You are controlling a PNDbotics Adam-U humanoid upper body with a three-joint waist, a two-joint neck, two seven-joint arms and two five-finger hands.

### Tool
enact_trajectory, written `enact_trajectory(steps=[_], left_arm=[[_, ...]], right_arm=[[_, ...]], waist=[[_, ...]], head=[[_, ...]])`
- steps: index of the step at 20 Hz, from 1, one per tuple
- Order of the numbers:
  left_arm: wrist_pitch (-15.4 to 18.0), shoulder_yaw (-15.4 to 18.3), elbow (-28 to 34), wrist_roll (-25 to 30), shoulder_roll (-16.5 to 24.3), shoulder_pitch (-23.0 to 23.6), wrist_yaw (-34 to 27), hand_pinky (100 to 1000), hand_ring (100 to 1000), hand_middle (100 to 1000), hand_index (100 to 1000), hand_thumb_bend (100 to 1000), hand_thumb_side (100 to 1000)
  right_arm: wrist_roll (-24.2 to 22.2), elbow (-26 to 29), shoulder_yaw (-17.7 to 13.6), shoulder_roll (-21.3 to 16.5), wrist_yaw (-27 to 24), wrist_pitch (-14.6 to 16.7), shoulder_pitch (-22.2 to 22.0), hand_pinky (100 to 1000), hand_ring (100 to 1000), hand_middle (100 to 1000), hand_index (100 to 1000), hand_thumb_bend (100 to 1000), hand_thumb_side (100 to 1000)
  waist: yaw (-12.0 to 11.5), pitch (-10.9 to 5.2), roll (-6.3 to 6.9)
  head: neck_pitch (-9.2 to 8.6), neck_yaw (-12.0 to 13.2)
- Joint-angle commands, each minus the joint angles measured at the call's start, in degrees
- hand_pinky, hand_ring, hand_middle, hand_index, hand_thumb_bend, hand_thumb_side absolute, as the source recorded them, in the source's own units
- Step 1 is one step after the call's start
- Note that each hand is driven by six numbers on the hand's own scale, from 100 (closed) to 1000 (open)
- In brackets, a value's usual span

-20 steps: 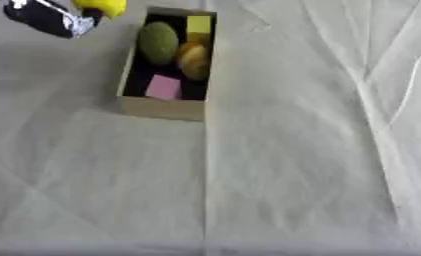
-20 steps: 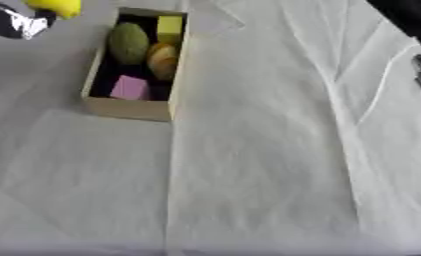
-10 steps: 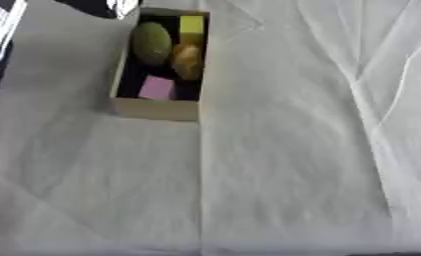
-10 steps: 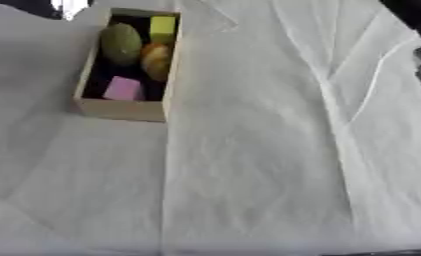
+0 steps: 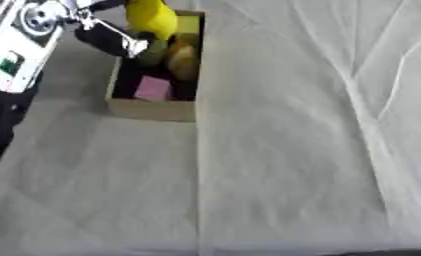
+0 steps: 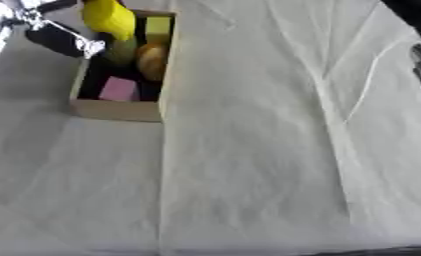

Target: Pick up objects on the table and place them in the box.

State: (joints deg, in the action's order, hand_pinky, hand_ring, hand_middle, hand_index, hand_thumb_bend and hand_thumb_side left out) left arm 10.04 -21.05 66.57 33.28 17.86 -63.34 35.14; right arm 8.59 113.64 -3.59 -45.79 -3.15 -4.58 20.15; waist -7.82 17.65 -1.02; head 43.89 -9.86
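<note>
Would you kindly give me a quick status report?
Left hand carrying yellow object over box. Right hand barely visible, state unclear. Pink block already inside. Nothing in the way.

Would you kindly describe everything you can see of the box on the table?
The box is a small, open-topped rectangular container, tan outside like cardboard or light wood, dark inside. It sits flat on the white cloth at the upper left, long side running away from the camera. Inside lie a pink block at the near end, an orange rounded piece, a green rounded piece and a yellow block at the far end. The left hand holds a yellow object over its far end.
</note>
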Motion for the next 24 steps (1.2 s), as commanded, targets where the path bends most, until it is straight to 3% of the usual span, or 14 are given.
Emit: enact_trajectory(steps=[1, 5, 9, 12, 16, 18, 19, 21, 24], left_arm=[[1.31, 0.55, -0.83, 1.37, 0.56, -0.80, 1.35, 820, 831, 781, 901, 315, 378], [2.73, 0.83, -0.69, 1.64, 0.87, -0.92, 2.97, 866, 888, 817, 934, 482, 570], [3.81, 1.59, 0.13, 0.07, 1.04, -1.23, 5.57, 866, 905, 820, 935, 533, 535], [4.14, 1.99, 0.76, -0.70, 1.17, -1.34, 6.28, 861, 898, 816, 933, 521, 509], [3.03, 2.80, 4.06, -1.47, 1.97, -1.22, 3.88, 854, 887, 813, 924, 422, 435], [1.13, 4.17, 8.63, -3.71, 3.46, -0.77, 0.90, 847, 872, 802, 878, 305, 389], [-0.11, 5.13, 11.87, -5.69, 4.50, -0.18, -1.25, 841, 852, 789, 838, 202, 410], [-3.67, 7.91, 19.40, -12.38, 7.33, 1.86, -7.47, 822, 820, 766, 809, 124, 404], [-8.52, 11.06, 29.57, -23.73, 12.68, 6.54, -16.48, 808, 807, 756, 815, 100, 459]], right_arm=[[0.01, 0.95, -0.94, -1.29, -0.23, -0.10, 0.54, 893, 759, 683, 786, 100, 711], [-0.08, 0.95, -0.80, -1.25, -0.14, -0.29, 0.29, 892, 758, 683, 785, 100, 712], [-0.13, 0.95, -0.67, -1.23, -0.02, -0.52, 0.00, 892, 758, 682, 785, 100, 713], [-0.10, 0.95, -0.63, -1.30, 0.01, -0.50, -0.09, 892, 758, 682, 785, 100, 713], [-0.03, 0.95, -0.68, -1.37, -0.03, -0.51, -0.27, 892, 758, 682, 785, 100, 710], [0.19, 0.95, -0.89, -1.59, -0.14, -0.18, -0.26, 891, 759, 682, 785, 100, 705], [0.38, 0.95, -1.04, -1.76, -0.20, 0.09, -0.27, 890, 759, 683, 785, 100, 701], [0.94, 0.95, -1.41, -2.05, -0.32, 0.66, -0.46, 889, 759, 683, 785, 100, 697], [1.99, 0.95, -1.95, -2.16, -0.57, 1.15, -0.99, 890, 760, 683, 785, 100, 692]], waist=[[-0.03, -0.78, 0.31], [-0.30, -0.88, 0.24], [-0.56, -1.03, 0.19], [-0.73, -1.19, 0.16], [-1.06, -1.52, 0.12], [-1.33, -1.76, 0.17], [-1.47, -1.89, 0.22], [-1.82, -2.15, 0.26], [-2.36, -2.45, 0.28]], head=[[0.22, -0.28], [0.22, -0.21], [0.22, -0.22], [0.22, -0.29], [0.22, -0.29], [0.22, -0.16], [0.22, -0.15], [0.22, -0.35], [0.22, -0.71]])
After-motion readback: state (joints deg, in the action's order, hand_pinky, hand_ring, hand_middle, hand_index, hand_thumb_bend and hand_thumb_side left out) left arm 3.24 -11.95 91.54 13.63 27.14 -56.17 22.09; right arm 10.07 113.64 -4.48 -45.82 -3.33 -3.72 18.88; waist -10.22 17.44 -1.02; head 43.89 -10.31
